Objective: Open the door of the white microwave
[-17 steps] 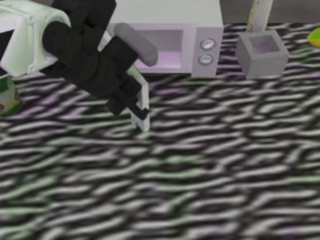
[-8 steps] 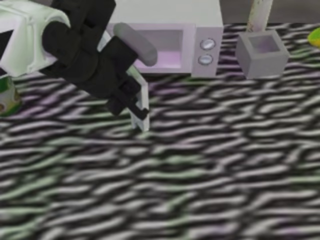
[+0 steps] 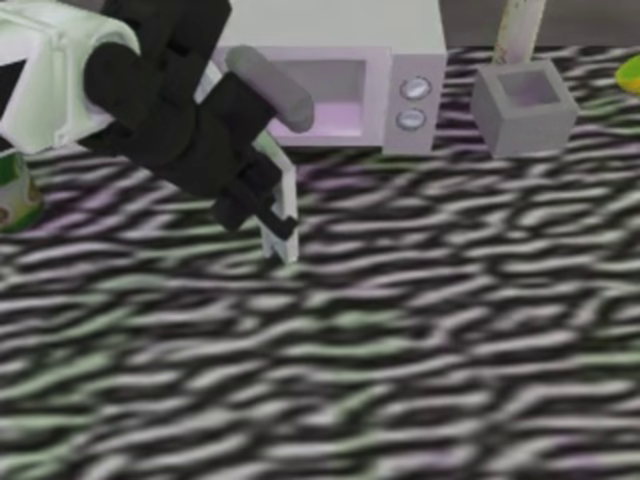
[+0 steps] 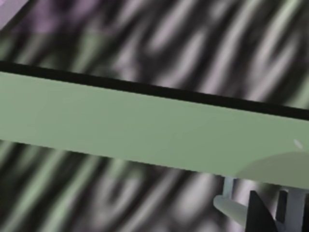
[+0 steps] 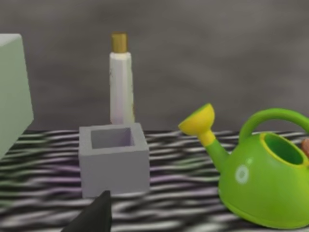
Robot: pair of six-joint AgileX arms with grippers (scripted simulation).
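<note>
The white microwave (image 3: 340, 30) stands at the back of the table, its two silver knobs (image 3: 412, 104) at the right of its front. Its door (image 3: 283, 205) is swung out toward the table's front and shows edge-on, leaving the cavity (image 3: 325, 95) bare. My left gripper (image 3: 272, 222) is shut on the door's handle near the door's free end. In the left wrist view the door (image 4: 145, 125) is a wide pale band, and the handle (image 4: 229, 209) runs between my left gripper's (image 4: 273, 212) dark fingers. My right gripper (image 5: 96, 216) shows only as a dark tip and is outside the top view.
A small grey open cube (image 3: 524, 105) (image 5: 114, 157) sits right of the microwave, with a tall white bottle (image 3: 520, 25) (image 5: 120, 79) behind it. A green watering can (image 5: 263, 179) stands farther right. A green can (image 3: 15, 195) is at the left edge.
</note>
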